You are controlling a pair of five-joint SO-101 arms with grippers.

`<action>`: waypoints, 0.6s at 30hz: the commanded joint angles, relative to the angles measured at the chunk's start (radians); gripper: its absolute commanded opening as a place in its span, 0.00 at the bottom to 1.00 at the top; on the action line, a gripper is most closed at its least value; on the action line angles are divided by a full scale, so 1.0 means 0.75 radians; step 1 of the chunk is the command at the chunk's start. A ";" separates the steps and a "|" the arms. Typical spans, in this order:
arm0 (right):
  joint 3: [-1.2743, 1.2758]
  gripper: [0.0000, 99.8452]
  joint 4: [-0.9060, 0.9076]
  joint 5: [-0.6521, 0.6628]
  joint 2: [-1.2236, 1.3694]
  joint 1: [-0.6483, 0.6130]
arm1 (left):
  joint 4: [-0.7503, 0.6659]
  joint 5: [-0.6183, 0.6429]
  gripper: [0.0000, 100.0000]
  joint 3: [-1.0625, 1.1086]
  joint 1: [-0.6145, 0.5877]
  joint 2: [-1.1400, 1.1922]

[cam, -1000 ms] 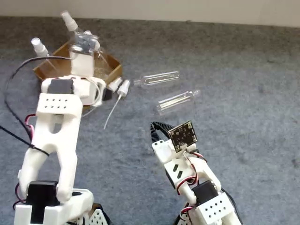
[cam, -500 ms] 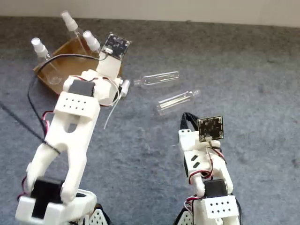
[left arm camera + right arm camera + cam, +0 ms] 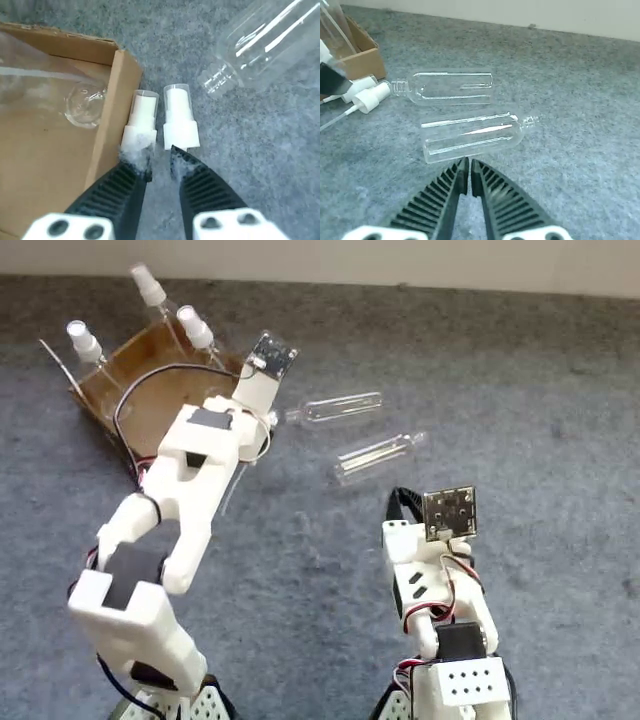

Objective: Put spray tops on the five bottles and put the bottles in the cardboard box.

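I'm holding the left gripper (image 3: 159,160), fingers slightly parted (gripping nothing), over two spray tops (image 3: 179,122) lying just beside the cardboard box (image 3: 112,110). The right gripper (image 3: 469,172), fingers nearly together and empty, is hanging near two uncapped bottles (image 3: 470,136).

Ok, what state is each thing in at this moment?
Cardboard box: open, holding three bottles.
Capped bottles: spray tops on, leaning in the box.
Bare bottles: uncapped, lying on the carpet.
Loose spray tops: off any bottle, lying side by side by the box.
Left gripper: jaws open, poised at the loose spray tops.
Right gripper: jaws shut, empty, near one bare bottle.
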 commanded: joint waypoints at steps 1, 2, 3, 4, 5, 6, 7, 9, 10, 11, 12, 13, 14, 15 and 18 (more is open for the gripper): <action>0.191 0.01 0.007 0.002 -0.009 0.013 | -0.031 -0.016 0.01 -0.167 -0.009 0.069; 0.191 0.01 0.007 0.002 -0.009 0.013 | -0.031 -0.016 0.01 -0.185 -0.011 0.089; 0.191 0.01 0.007 0.002 -0.009 0.013 | -0.031 -0.018 0.01 -0.197 -0.011 0.101; 0.191 0.01 0.007 0.002 -0.009 0.013 | -0.031 -0.020 0.01 -0.206 -0.011 0.114; 0.191 0.01 0.009 0.002 -0.009 0.011 | -0.031 -0.020 0.01 -0.216 -0.011 0.122; 0.191 0.01 0.009 0.002 -0.009 0.011 | -0.031 -0.023 0.01 -0.218 -0.011 0.122; 0.191 0.01 0.009 0.002 -0.009 0.011 | -0.037 -0.023 0.01 -0.218 -0.011 0.120; 0.191 0.01 0.009 0.002 -0.009 0.011 | -0.039 -0.023 0.01 -0.220 -0.011 0.124; 0.191 0.01 0.009 0.002 -0.009 0.011 | -0.039 -0.023 0.01 -0.220 -0.013 0.130; 0.191 0.01 0.009 0.002 -0.009 0.011 | -0.039 -0.025 0.01 -0.226 -0.013 0.130; 0.191 0.01 0.009 0.002 -0.009 0.011 | -0.039 -0.025 0.01 -0.240 -0.017 0.132; 0.191 0.01 0.011 0.002 -0.009 0.011 | -0.037 -0.025 0.01 -0.251 -0.026 0.132; 0.191 0.01 0.011 0.002 -0.009 0.011 | -0.037 -0.025 0.01 -0.257 -0.034 0.132; 0.191 0.01 0.011 0.002 -0.009 0.011 | -0.039 -0.025 0.01 -0.263 -0.038 0.132; 0.191 0.01 0.011 0.002 -0.009 0.011 | -0.035 -0.025 0.01 -0.275 -0.052 0.132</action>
